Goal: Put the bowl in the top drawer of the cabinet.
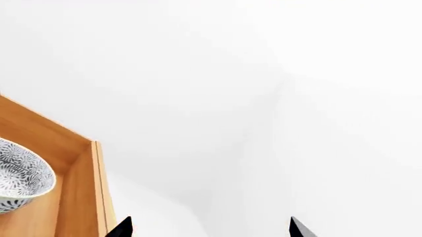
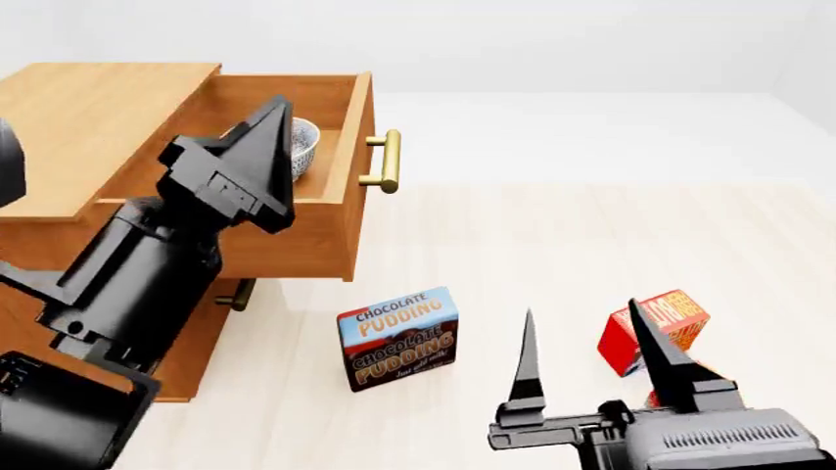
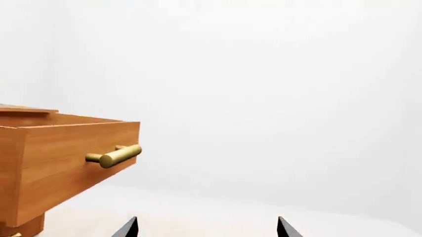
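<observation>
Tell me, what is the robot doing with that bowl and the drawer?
The bowl already sits inside the pulled-out top drawer of the cabinet. The left gripper hovers over the drawer, open and holding nothing. The right gripper is open too, near the pudding box and a red box on the floor.

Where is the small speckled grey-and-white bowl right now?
The speckled grey-and-white bowl sits inside the pulled-out light-brown wooden top drawer at the head view's upper left, behind the drawer front with its brass bar handle, partly hidden by the left gripper.
</observation>
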Controlling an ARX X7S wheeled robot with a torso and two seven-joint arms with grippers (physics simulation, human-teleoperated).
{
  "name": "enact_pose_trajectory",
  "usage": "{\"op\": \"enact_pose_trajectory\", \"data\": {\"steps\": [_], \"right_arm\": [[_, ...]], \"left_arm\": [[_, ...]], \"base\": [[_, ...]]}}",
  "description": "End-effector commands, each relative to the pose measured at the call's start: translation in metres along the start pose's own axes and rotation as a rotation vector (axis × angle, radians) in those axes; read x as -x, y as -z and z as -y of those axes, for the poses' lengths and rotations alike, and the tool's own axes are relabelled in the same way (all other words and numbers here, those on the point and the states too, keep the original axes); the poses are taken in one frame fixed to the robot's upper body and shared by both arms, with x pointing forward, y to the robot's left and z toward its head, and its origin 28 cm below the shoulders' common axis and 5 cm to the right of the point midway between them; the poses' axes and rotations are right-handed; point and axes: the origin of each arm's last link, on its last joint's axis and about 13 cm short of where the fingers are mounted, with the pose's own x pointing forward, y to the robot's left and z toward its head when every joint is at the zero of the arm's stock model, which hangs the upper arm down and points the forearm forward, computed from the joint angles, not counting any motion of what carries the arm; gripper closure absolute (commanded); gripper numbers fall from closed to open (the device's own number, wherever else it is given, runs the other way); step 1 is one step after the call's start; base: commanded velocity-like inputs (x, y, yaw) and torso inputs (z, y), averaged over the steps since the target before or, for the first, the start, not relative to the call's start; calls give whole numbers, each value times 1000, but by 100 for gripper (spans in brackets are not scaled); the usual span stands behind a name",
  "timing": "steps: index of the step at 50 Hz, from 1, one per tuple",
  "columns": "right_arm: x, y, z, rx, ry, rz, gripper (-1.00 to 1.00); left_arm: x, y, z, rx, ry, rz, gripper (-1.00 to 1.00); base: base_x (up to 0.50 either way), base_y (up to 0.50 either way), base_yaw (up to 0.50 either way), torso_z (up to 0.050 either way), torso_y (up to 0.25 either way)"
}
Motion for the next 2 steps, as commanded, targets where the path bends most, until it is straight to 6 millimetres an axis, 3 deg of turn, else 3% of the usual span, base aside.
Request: {"op": "enact_pose_trajectory", "data": {"steps": [1, 2], "right_arm": [[5, -20, -9, 26, 23, 111, -100], [5, -21, -10, 29, 24, 122, -100]], "left_arm": [[38, 15, 1, -74, 73, 63, -100], [40, 16, 1, -82, 73, 73, -100]], "base": [[0, 0, 0, 0, 0], [0, 0, 0, 0, 0]]}}
